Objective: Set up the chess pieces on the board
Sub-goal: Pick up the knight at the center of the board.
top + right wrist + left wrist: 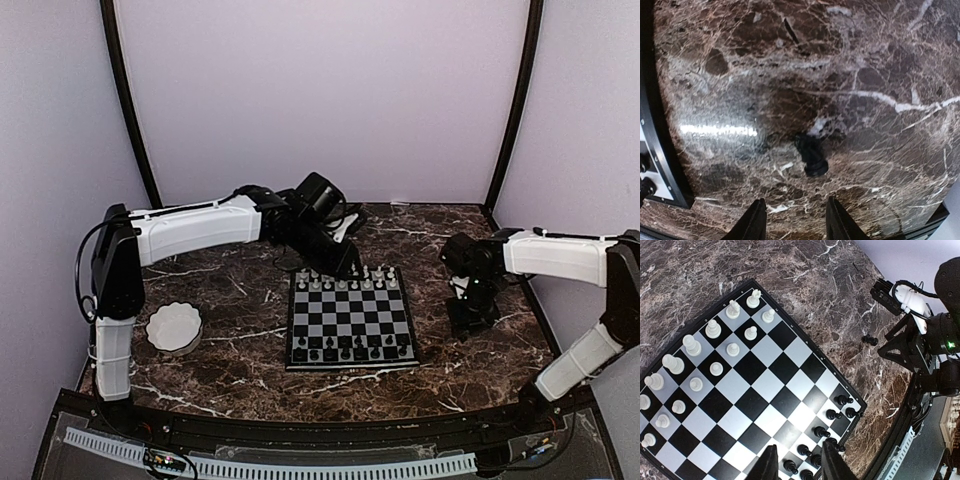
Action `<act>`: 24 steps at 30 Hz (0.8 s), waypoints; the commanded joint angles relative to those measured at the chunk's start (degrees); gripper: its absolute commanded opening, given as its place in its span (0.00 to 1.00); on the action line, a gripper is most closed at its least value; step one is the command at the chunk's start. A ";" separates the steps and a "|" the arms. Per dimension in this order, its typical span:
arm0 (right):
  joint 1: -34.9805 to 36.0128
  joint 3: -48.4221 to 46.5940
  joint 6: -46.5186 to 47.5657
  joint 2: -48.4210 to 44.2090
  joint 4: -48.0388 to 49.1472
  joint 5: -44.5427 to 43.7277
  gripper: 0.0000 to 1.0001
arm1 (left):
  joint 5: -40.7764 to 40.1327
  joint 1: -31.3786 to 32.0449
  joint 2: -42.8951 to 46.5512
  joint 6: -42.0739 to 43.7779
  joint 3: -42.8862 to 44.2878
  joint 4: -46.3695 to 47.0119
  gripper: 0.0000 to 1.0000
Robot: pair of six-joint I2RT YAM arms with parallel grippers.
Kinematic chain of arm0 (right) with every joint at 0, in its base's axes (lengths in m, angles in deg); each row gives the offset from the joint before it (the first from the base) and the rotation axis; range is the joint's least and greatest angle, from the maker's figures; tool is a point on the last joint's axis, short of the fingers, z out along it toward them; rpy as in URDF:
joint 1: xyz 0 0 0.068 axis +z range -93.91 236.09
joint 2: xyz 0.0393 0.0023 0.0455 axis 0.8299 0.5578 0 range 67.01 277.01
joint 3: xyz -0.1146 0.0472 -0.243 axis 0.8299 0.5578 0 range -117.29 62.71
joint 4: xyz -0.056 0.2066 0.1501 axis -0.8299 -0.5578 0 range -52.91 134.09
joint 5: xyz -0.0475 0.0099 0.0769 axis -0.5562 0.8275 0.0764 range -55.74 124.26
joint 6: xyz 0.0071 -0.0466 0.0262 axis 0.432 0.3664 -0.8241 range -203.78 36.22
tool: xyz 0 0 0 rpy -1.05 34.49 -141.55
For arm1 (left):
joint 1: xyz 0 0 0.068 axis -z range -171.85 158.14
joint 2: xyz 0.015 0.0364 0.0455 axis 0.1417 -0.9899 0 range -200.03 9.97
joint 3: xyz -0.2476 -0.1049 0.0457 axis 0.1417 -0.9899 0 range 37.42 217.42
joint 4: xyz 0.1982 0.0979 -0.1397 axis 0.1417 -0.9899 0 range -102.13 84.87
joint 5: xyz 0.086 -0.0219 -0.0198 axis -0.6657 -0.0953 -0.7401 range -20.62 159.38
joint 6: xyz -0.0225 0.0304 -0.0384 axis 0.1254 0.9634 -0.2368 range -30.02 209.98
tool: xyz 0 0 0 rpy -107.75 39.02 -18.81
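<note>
The board (350,318) lies mid-table with white chessmen (345,279) along its far rows and black chessmen (350,349) along its near rows. In the left wrist view the board (765,390) takes up the left and lower middle, white pieces (715,350) at left, black pieces (837,415) at lower right. My left gripper (797,465) is open and empty above the board; it hangs over the far edge (345,262). A lone black piece (811,154) lies on its side on the marble, also seen from the left wrist (870,339). My right gripper (795,220) is open just above it, right of the board (470,322).
A white scalloped bowl (174,326) sits on the marble left of the board. The board's corner and border (660,165) show at the left edge of the right wrist view. The table's near rim (320,430) runs in front of the board.
</note>
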 commanded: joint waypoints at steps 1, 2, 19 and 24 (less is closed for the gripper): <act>-0.19 -2.11 1.83 4.24 -0.06 -2.52 0.42 | 0.57 0.02 4.33 0.86 -1.72 0.28 0.32; -0.20 -2.35 2.12 5.13 0.04 -2.56 0.42 | 0.61 0.02 4.49 0.79 -2.00 0.53 0.32; -0.36 -2.59 4.64 11.61 2.42 -2.74 0.40 | 2.35 -0.03 5.69 -0.90 -6.36 3.99 0.32; -0.36 -1.30 4.18 11.96 3.76 0.06 0.30 | 2.44 0.01 5.73 -0.59 -6.14 3.82 0.32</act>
